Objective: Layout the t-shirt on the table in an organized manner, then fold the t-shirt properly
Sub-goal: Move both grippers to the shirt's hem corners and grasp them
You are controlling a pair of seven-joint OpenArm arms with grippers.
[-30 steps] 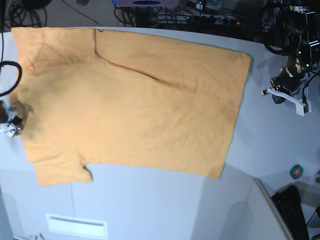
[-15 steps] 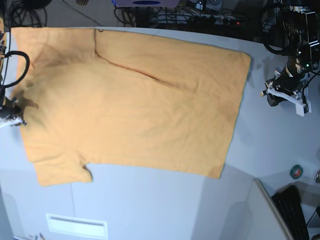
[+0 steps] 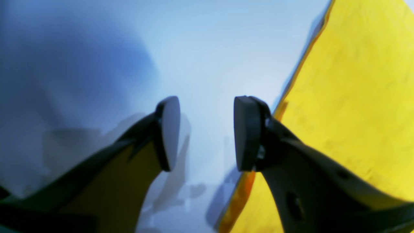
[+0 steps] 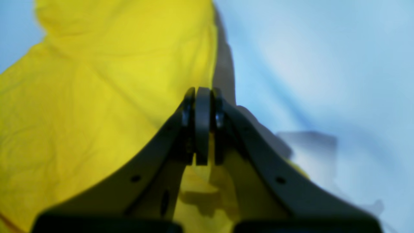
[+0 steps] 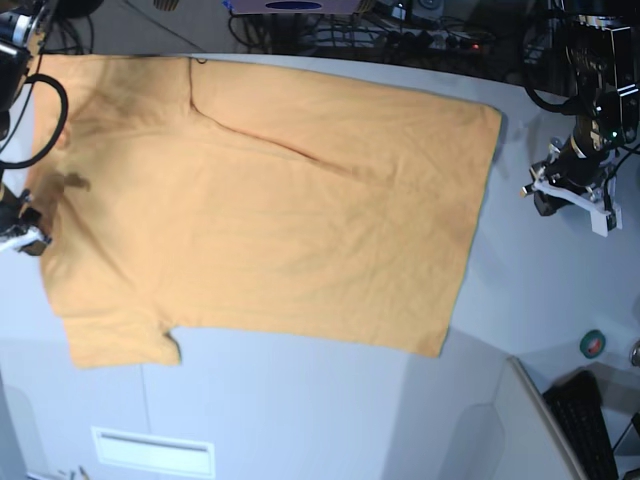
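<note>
My left hand (image 3: 207, 134) hangs with its two dark pads parted by a moderate gap, and nothing sits between them; through the gap I see only the pale desk (image 3: 200, 58). Just off that hand's right finger (image 3: 247, 132) runs the edge of the t-shirt (image 3: 355, 97), lying flat on the desk and stretching away beyond the fingertip. In the base view this left hand (image 5: 535, 190) sits above bare desk (image 5: 560, 280), near the shirt's straight hem edge but not touching it.

My right hand (image 4: 203, 126) has its pads pressed tight together, and the t-shirt's edge is caught between them. Below and to the left of those fingers the t-shirt fills the wrist view, lightly wrinkled, with bare desk off to the hand's right. In the base view the right hand (image 5: 22, 232) is at the frame's edge, right at the sleeve side of the shirt.

Between the two hands the t-shirt (image 5: 270, 200) lies spread open and mostly flat on the desk, plain orange side up, one long crease running across its far part. A short sleeve juts out on the near side close to my right hand. Past the desk's far edge, cables and equipment (image 5: 400, 25) sit in shadow.
</note>
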